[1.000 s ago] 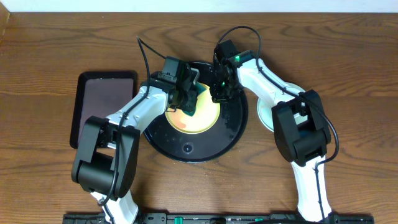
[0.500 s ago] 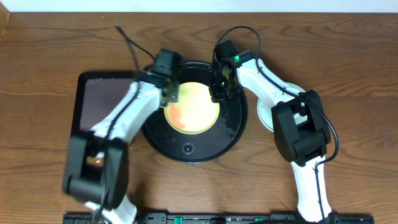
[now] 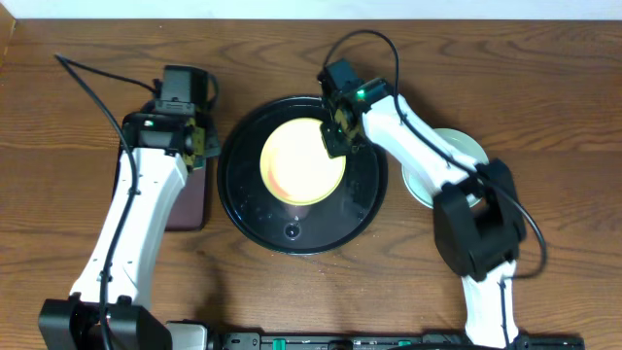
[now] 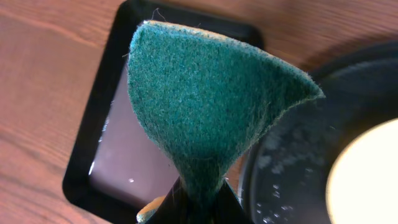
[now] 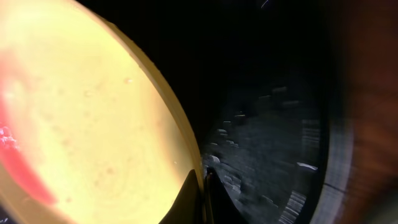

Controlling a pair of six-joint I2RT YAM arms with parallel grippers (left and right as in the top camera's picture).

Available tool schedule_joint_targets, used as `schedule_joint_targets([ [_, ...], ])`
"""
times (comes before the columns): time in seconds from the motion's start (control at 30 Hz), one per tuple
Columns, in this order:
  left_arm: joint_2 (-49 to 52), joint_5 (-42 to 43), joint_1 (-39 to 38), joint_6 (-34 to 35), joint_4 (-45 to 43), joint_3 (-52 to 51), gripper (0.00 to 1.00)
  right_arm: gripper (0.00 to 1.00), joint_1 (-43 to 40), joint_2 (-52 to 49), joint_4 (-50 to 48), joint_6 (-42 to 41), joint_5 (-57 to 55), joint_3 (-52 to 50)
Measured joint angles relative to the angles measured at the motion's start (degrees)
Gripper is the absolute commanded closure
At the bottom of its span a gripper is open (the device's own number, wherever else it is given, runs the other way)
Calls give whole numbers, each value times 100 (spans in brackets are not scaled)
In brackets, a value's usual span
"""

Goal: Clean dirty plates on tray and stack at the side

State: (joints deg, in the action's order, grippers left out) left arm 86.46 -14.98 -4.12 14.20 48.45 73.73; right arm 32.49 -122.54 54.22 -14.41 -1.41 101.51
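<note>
The yellow plate (image 3: 296,165) is held up just over the tray (image 3: 243,209), a little above the tray's middle in the overhead view. A red smear (image 5: 18,168) runs along its lower left part in the right wrist view; overhead it reads as a faint orange tint on the plate's left side. The tray's bare black floor around the plate carries scattered droplets.

The right gripper (image 3: 335,139) is at the plate's upper right edge. Its jaws are drawn almost together and pinch the plate's rim, seen at the bottom centre of the right wrist view.

At the right of the overhead frame, just off the tray, a blue-green plate (image 3: 465,148) sits on the table (image 3: 78,58), half hidden under the right arm. Whether more than 1 plate lies there cannot be told.

The left gripper (image 3: 190,146) is at the upper left, over the top right corner of the small tray (image 4: 124,162). Its jaws are clamped tight on the lower end of a green pad (image 4: 205,106), which fans out above them.
</note>
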Motion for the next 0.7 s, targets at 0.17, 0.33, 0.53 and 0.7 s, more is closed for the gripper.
schedule_joint_targets([
  [0.17,177,0,267,114,-2,-20,92,99,549,754,4,11,-1845,2],
  [0.33,348,2,291,170,-2,-26,92,99,1204,1097,20,33,-3694,2],
  [0.53,415,2,289,214,-2,-26,92,99,1969,1128,13,59,-5810,2],
  [0.7,415,2,291,214,-4,-26,92,99,2367,1128,-258,83,-7355,2],
])
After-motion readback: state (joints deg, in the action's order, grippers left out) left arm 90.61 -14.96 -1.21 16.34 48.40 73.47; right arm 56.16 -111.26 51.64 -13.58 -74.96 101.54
